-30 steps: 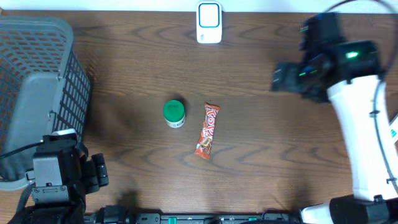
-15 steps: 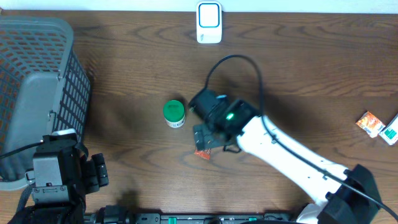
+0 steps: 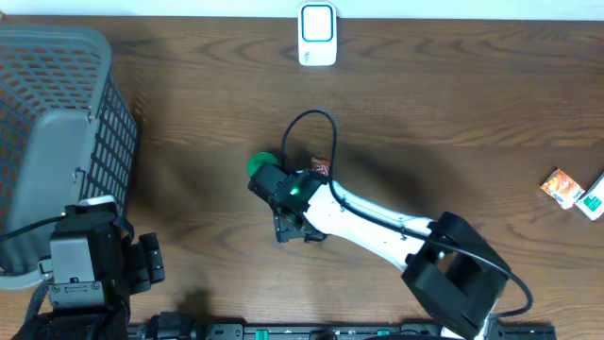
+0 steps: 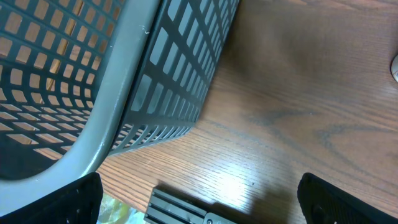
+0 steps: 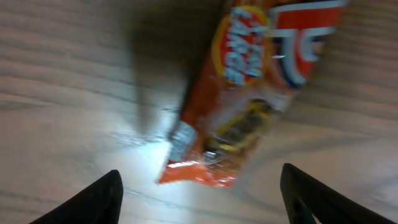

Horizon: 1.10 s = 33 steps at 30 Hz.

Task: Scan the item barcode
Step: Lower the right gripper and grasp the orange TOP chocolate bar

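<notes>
Both fingers [image 5: 102, 200] of my right gripper [image 5: 200, 196] stand well apart, one dark tip at each lower corner of my wrist view, with nothing pinched between them. Just ahead of that gap lies the snack bar [image 5: 249, 93], flat on the wooden table [image 3: 453, 94]. Its orange wrapper runs on a slant, and its crimped lower end points toward the space between my tips. The view is blurred, so I cannot read the print, but neither tip seems to touch the wrapper.

From overhead, my right arm reaches across the middle of the table and covers most of the bar, so only its far end shows past the wrist. A green-lidded jar [image 3: 260, 162] sits just beside that wrist, partly hidden by it. The white scanner [image 3: 317, 34] stands at the far edge, well apart from the bar. Two small packets [image 3: 564, 186] lie near the right edge.

My left gripper [image 4: 196, 190] is spread wide and holds nothing, low at the near left corner just beside the grey mesh basket [image 4: 155, 81].
</notes>
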{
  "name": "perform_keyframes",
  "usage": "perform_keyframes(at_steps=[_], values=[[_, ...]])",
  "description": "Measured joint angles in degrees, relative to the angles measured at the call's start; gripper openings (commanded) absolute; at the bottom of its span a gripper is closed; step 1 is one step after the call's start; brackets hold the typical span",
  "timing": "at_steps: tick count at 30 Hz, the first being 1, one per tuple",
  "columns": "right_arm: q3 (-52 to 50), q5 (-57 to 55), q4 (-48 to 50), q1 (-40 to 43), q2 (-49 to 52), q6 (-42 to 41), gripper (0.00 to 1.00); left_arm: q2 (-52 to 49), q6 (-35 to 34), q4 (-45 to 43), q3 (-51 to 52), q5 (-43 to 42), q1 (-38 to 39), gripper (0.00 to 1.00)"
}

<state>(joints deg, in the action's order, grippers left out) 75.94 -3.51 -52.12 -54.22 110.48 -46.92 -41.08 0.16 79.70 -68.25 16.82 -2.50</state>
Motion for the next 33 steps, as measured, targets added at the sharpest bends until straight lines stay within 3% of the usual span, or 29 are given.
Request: perform_keyframes(at_steps=[16,20,22,23,24,27,29,33], values=[[0.0,0.7,3.87,0.04,3.63,-0.76,0.69,0.0,0.0,0.0,0.0,-0.02,0.0,0.98],[0.0,-0.02,4.09,0.04,4.31,-1.22,0.65,0.0,0.0,-0.02,0.0,0.0,0.0,0.98],[0.0,-0.57,4.04,0.04,4.57,-1.55,0.5,0.0,0.0,0.0,0.0,0.0,0.0,0.98],[0.0,-1.01,4.07,0.09,4.57,-1.92,0.49,0.0,0.0,-0.02,0.0,0.0,0.0,0.98],[0.0,-1.16,4.07,0.11,4.57,-2.19,0.51,0.0,0.0,-0.02,0.0,0.0,0.0,0.98],[0.0,-1.42,4.33,0.42,4.57,-1.99,0.84,0.0,0.0,-0.02,0.0,0.0,0.0,0.98],[0.02,-1.4,4.55,0.57,4.57,-2.16,0.98,0.0,0.0,-0.02,0.0,0.0,0.0,0.98],[2.56,-1.05,0.7,0.57,4.79,-2.23,0.99,0.0,0.0,-0.02,0.0,0.0,0.0,0.98]])
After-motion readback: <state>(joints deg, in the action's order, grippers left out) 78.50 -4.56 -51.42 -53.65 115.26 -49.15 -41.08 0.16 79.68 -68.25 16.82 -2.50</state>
